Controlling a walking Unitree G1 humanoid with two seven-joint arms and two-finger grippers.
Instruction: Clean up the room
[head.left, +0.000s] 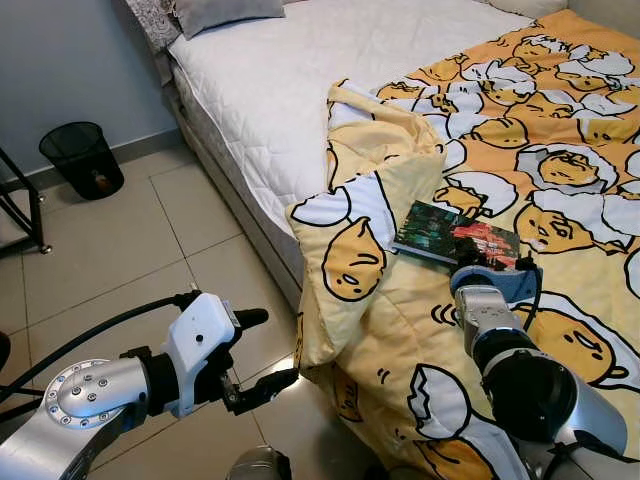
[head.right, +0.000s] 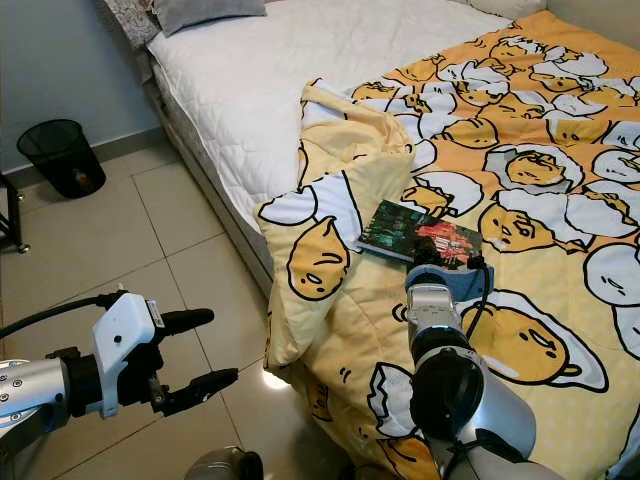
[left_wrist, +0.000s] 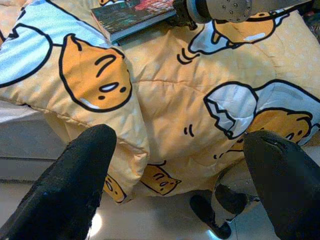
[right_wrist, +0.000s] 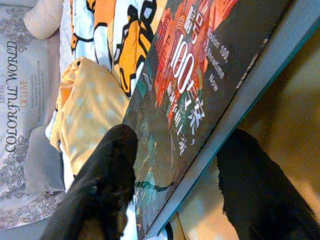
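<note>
One book (head.left: 455, 238) lies on the bed's yellow duvet (head.left: 400, 330); your right gripper (right_wrist: 175, 185) is spread astride its near edge. Push in deeper, then pinch. Left gripper (head.left: 262, 352) spread, idle over floor.

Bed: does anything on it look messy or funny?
Yes. The yellow egg-print blanket is rumpled and folded back, with one corner drooping off the mattress toward the floor. A book lies on it, where the right gripper has its open fingers at the book's edge.
</note>
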